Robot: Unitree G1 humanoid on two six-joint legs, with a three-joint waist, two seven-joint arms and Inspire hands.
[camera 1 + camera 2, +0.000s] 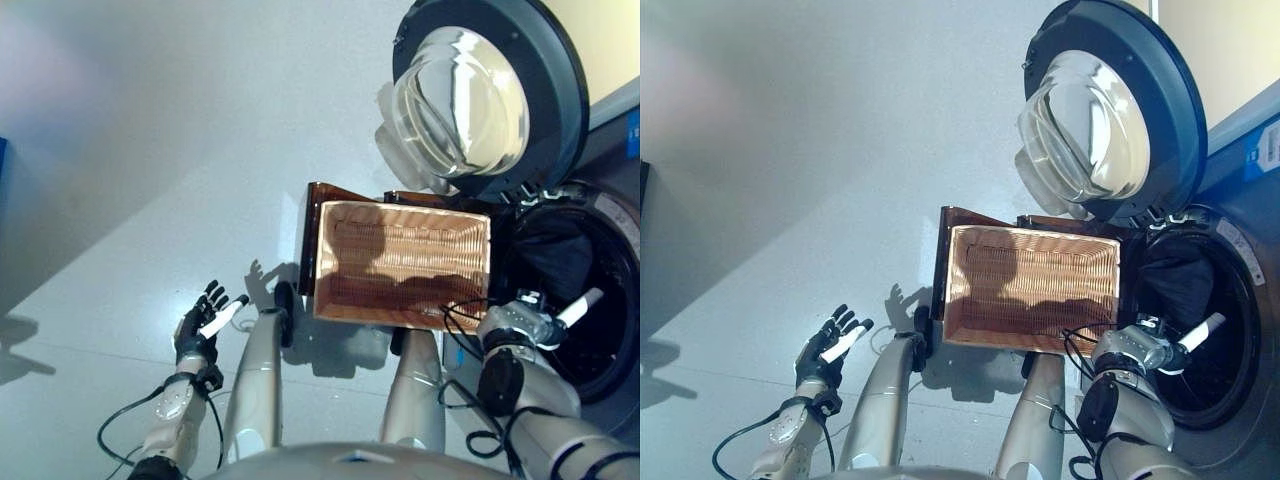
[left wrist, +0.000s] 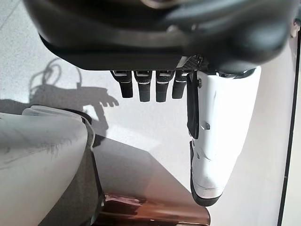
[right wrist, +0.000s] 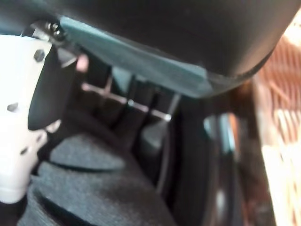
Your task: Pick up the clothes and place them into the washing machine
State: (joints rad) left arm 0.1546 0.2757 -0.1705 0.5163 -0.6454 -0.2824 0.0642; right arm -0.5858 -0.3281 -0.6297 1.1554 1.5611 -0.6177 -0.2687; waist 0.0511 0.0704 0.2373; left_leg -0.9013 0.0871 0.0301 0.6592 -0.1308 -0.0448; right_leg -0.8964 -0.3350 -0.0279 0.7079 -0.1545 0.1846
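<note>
Clothes (image 3: 89,197) in drum — beside right hand (image 1: 530,322) fingers.

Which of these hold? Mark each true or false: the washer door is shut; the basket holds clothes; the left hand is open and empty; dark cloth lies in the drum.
1. The washing machine door is shut. False: it is swung wide open.
2. The basket holds clothes. False: its woven inside shows bare.
3. The left hand is open and empty. True: it hovers over the floor, fingers straight.
4. Dark cloth lies in the drum. True: the right hand is at the drum's mouth, with grey cloth by its thumb.
</note>
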